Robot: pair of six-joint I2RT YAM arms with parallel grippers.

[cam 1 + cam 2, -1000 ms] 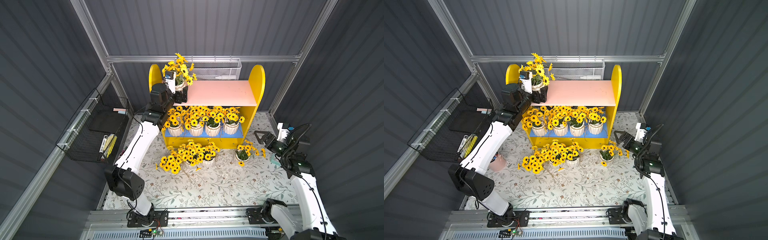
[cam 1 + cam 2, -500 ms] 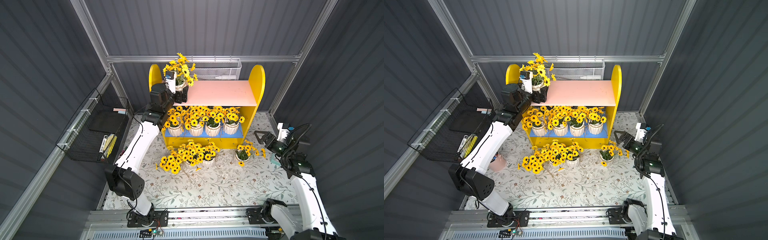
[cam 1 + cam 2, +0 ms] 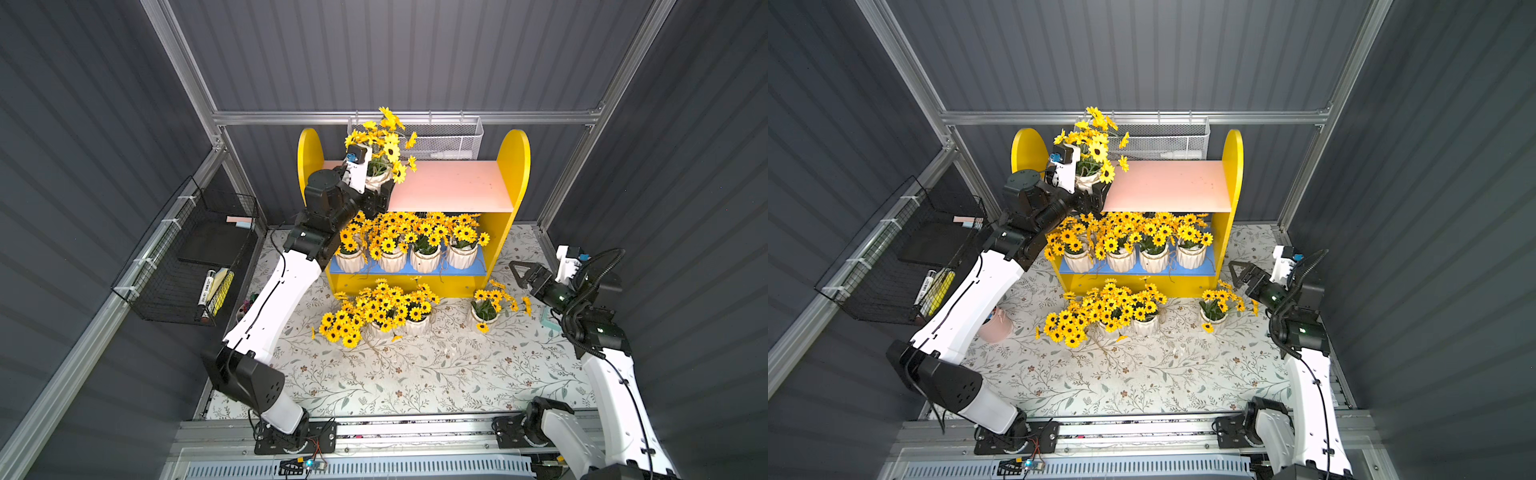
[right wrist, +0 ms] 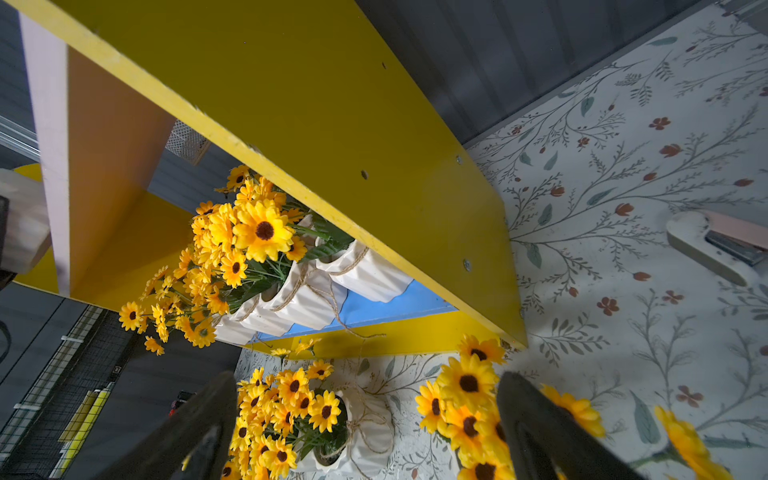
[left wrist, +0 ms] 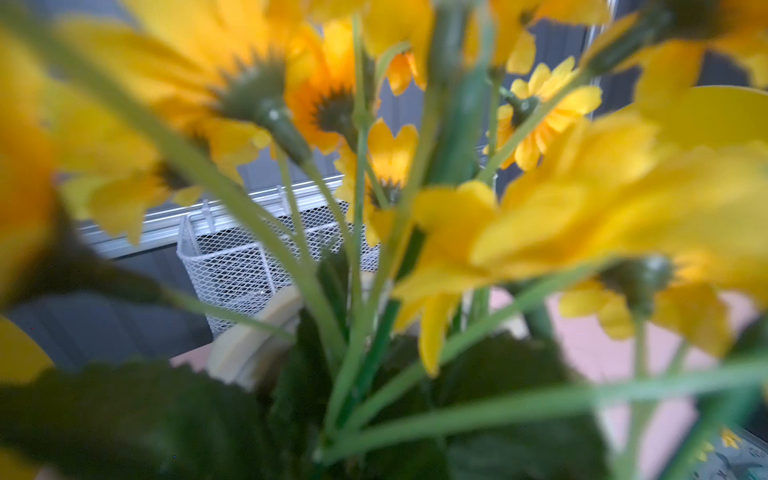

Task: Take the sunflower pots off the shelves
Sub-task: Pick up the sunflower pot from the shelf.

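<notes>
Item: sunflower pot (image 3: 377, 179), at the left front edge of the shelves' (image 3: 513, 166) pink upper board (image 3: 453, 187). Handling, as I judged: draw it out upright, clear of the blooms (image 3: 411, 232) below. My left end effector (image 3: 376, 193) was closed on its wall; my right end effector (image 3: 517, 276) stood fully open, empty.

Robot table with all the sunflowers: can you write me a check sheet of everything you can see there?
Surface: flower-patterned tabletop.
Job's things: yellow shelves; top pot at the pink board's left end; four pots in a row on the blue board; three pots on the table in front.
Clutter: pink cup beside the left arm.
Grippers: left gripper looks closed on the top pot; right gripper open and empty, above the table.
Cables: black cable along the left arm; looped black hose at the right wrist.
Surroundings: dark ribbed walls; black wire basket on the left; white mesh basket behind the shelves.
</notes>
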